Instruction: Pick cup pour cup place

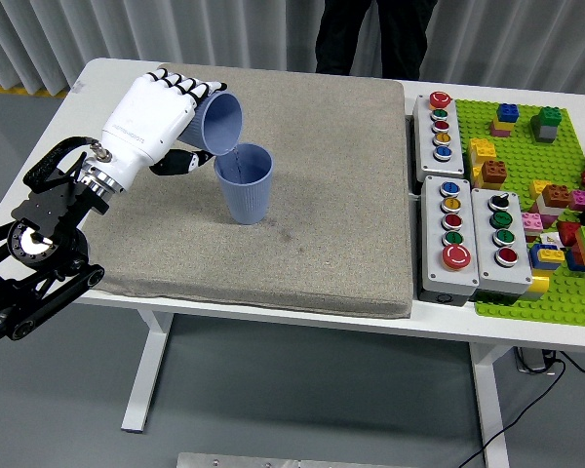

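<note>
Left hand (156,122) clamped round tilted blue plastic cup (221,121), mouth over upright blue cup (245,182). Light, stiff, probably slick; grip mid-wall.

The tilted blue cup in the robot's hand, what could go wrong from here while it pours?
1. The tilted cup has its lip right at the rim of the standing cup; a nudge might tip that cup onto the grey mat.
2. The pour falls inside the standing cup, but if it shifts, some could spill onto the mat.
3. The left hand grips high, so the cup might slip.
</note>
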